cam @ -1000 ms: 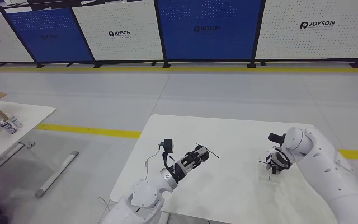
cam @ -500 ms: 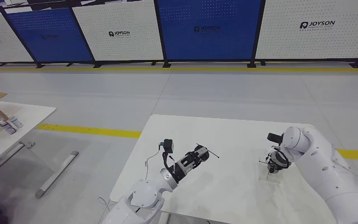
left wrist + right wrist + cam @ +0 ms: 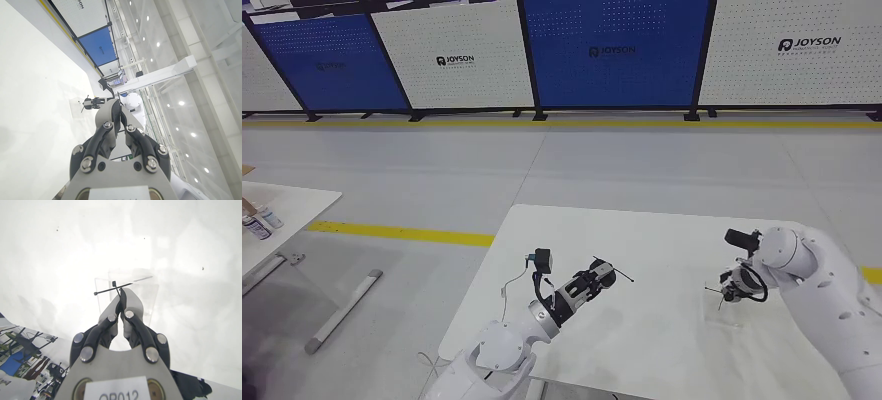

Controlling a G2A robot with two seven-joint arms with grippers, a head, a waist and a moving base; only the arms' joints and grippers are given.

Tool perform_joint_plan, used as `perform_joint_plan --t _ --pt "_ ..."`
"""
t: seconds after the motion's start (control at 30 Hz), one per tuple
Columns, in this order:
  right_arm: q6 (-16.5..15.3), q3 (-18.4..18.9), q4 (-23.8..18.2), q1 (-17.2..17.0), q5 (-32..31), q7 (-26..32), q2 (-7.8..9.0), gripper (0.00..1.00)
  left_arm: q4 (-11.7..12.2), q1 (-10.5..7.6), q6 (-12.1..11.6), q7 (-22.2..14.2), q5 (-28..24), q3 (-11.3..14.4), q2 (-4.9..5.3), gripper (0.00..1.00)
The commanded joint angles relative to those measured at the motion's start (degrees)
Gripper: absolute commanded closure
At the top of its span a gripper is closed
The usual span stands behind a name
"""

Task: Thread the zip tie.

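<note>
From the right wrist, the right jaws pinch shut on a zip tie (image 3: 114, 283) just over a clear box (image 3: 147, 298); from the top, the left jaws, well apart from the box, clamp a second tie (image 3: 622, 276).

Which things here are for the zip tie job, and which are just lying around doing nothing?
For the job: left gripper, shut on the first zip tie; right gripper, shut on the second zip tie; a third tie crossing it; the clear stand by it.
Just lying about: side table with bottles; wall panels; yellow floor line.
</note>
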Motion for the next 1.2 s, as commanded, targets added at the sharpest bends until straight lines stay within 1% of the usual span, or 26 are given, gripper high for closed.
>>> perform_joint_plan --t 0.0,0.07,0.1,0.17,0.77,0.83,0.87,0.9,0.97,1.0,1.07,1.1,1.17 --pt "0.09 2.84 -4.3 -2.67 -0.58 -0.44 1.17 1.0 0.0 0.0 0.0 0.0 0.0 0.0 0.0 1.0" --pt "0.09 5.28 -7.92 -5.24 -1.48 -0.72 2.17 1.0 0.0 0.0 0.0 0.0 0.0 0.0 0.0 1.0" --pt "0.09 7.14 -10.07 -6.97 -1.91 -1.41 2.75 1.0 0.0 0.0 0.0 0.0 0.0 0.0 0.0 1.0" --pt "0.09 9.25 -12.63 -9.21 -1.83 -2.2 3.31 1.0 0.0 0.0 0.0 0.0 0.0 0.0 0.0 1.0" --pt "0.09 9.25 -12.63 -9.21 -1.83 -2.2 3.31 1.0 0.0 0.0 0.0 0.0 0.0 0.0 0.0 1.0" --pt "-1.64 9.79 -12.61 -10.0 0.42 -3.75 3.25 1.0 0.0 0.0 0.0 0.0 0.0 0.0 0.0 1.0" --pt "-0.87 10.76 -12.75 -10.03 0.82 -5.67 3.33 1.0 0.0 0.0 0.0 0.0 0.0 0.0 0.0 1.0" --pt "-0.27 11.47 -13.71 -10.35 1.27 -7.11 3.38 1.0 0.0 0.0 0.0 0.0 0.0 0.0 0.0 1.0" --pt "-0.53 13.52 -16.27 -11.92 3.64 -8.93 3.63 1.0 0.0 0.0 0.0 0.0 0.0 0.0 0.0 1.0" --pt "-0.16 15.35 -18.45 -13.23 4.53 -10.84 3.92 1.0 0.0 0.0 0.0 0.0 0.0 0.0 0.0 1.0" --pt "-0.08 17.41 -22.51 -16.1 4.99 -13.09 4.36 1.0 0.0 0.0 0.0 0.0 0.0 0.0 0.0 1.0" --pt "-0.14 18.59 -25.07 -18.06 5.12 -14.12 4.64 1.0 0.0 0.0 0.0 0.0 0.0 0.0 0.0 1.0" --pt "-0.14 18.59 -25.07 -18.06 5.12 -14.12 4.64 1.0 0.0 0.0 0.0 0.0 0.0 0.0 0.0 1.0"
